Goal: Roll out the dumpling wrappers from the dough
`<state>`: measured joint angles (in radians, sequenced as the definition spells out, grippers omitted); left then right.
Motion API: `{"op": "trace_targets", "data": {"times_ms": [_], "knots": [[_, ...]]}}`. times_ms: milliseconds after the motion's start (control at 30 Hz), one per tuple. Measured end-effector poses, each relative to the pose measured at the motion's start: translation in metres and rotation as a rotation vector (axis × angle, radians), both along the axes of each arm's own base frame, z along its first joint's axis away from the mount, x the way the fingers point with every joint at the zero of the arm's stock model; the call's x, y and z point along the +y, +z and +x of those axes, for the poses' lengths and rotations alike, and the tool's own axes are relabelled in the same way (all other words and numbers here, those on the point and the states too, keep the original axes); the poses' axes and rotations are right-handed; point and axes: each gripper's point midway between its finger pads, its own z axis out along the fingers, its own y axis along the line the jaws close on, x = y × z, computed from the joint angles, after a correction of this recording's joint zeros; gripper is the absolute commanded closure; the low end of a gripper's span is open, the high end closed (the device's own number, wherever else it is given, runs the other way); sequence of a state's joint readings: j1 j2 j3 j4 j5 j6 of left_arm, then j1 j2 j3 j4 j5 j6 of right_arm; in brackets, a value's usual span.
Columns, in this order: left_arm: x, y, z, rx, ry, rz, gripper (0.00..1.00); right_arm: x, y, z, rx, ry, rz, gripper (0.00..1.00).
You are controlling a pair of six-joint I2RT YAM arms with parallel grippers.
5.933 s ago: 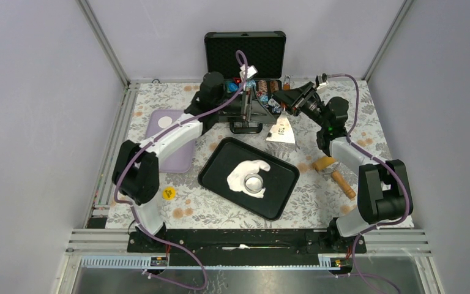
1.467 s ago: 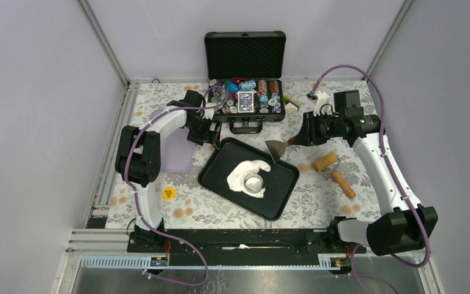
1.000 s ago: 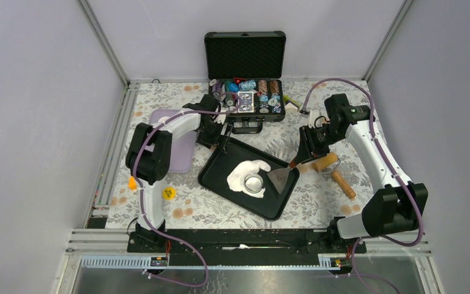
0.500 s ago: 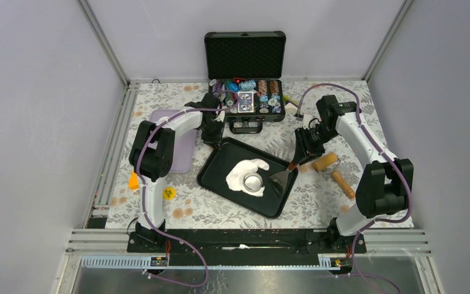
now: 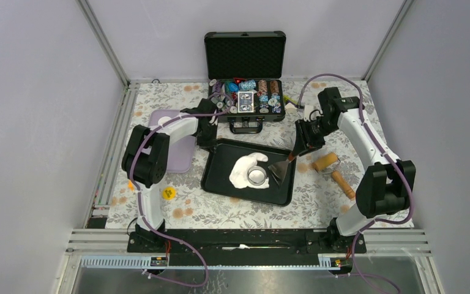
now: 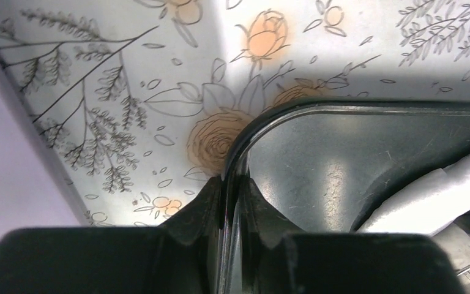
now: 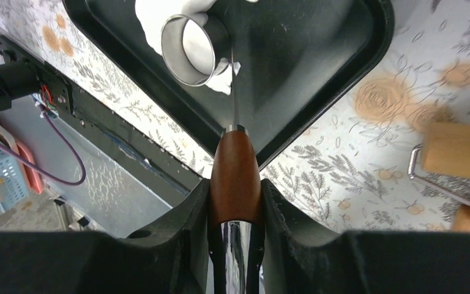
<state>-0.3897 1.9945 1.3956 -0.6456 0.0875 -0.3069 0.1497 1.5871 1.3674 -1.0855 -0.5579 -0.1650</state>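
The dough (image 5: 242, 168) is a lumpy white piece on the black tray (image 5: 219, 181). A steel ring cutter (image 5: 257, 176) stands on the dough's right side. My left gripper (image 5: 210, 139) is shut on the tray's far left corner; in the left wrist view its jaws (image 6: 231, 185) pinch the tray rim (image 6: 245, 131). My right gripper (image 5: 298, 146) is shut on the brown handle (image 7: 235, 162) of a scraper, and the scraper blade (image 5: 279, 171) rests on the tray right of the ring cutter (image 7: 190, 49). One dumpling wrapper (image 5: 164, 120) partly shows on the lilac board.
An open case of poker chips (image 5: 245, 97) stands behind the tray. The lilac board (image 5: 180, 156) lies to the left under my left arm. A wooden rolling pin (image 5: 333, 170) lies right of the tray, and a small yellow disc (image 5: 169, 193) sits near the front left.
My left gripper closed on the tray's corner and the tray turned nearly square to the table edge. The scraper blade came down onto the tray beside the ring cutter.
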Motion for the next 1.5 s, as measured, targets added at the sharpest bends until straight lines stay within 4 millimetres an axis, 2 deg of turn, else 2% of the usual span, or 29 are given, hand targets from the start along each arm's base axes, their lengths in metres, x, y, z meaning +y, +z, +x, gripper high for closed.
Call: {"op": "trace_targets", "data": {"times_ms": [100, 200, 500, 633, 1133, 1367, 1500], "knots": [[0.006, 0.000, -0.001, -0.002, 0.034, 0.001, 1.00, 0.000, 0.009, 0.013, -0.056, -0.002, -0.004, 1.00], [0.010, 0.000, 0.000, 0.001, 0.061, -0.004, 1.00, -0.003, 0.010, 0.023, -0.083, -0.006, -0.031, 1.00], [0.020, 0.000, 0.002, -0.012, 0.140, -0.028, 1.00, -0.005, -0.015, 0.044, 0.005, -0.001, -0.077, 1.00], [0.023, 0.000, 0.002, -0.019, 0.159, -0.031, 1.00, -0.003, -0.015, 0.052, 0.018, 0.012, -0.069, 1.00], [0.023, 0.000, 0.002, -0.025, 0.172, -0.040, 1.00, 0.006, -0.019, 0.052, 0.106, 0.158, -0.042, 1.00], [0.023, 0.000, 0.003, -0.027, 0.172, -0.041, 1.00, 0.020, -0.019, 0.038, 0.126, 0.254, -0.047, 1.00], [0.024, 0.000, 0.003, -0.029, 0.174, -0.041, 1.00, 0.021, -0.019, 0.033, 0.132, 0.286, -0.051, 1.00]]}}
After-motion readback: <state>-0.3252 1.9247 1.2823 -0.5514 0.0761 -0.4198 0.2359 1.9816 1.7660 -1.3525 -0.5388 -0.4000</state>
